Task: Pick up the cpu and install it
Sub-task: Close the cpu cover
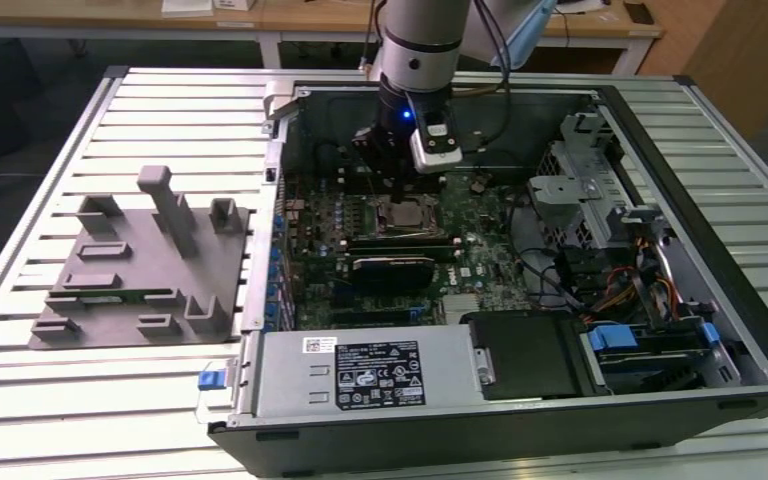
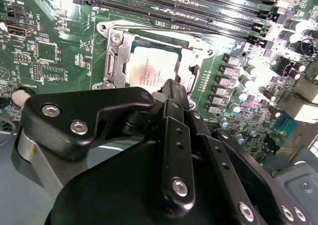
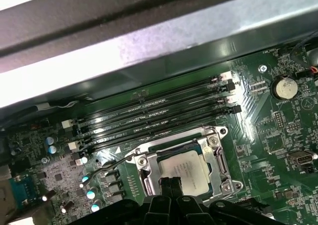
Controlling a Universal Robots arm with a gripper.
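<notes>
Slatted metal table (image 1: 117,110) carrying an open computer case (image 1: 704,330), with the robot arm reaching down inside it

Both wrist views show the silvery cpu (image 3: 183,166) lying flat in the square opening of the socket frame (image 3: 218,158) on the green motherboard (image 3: 268,135); the gripper (image 3: 171,181) hangs over one edge of that frame, its two dark fingers (image 3: 166,186) clenched together with nothing between them, their tips just above the rim of the cpu, and whether they touch it cannot be told; long dark memory slots (image 3: 159,113) run just beside the socket frame, a round coin battery (image 3: 283,87) sits near it, and the grey tray (image 1: 131,270) rests on the table well apart from the frame, outside the case on the exterior view's left
</notes>
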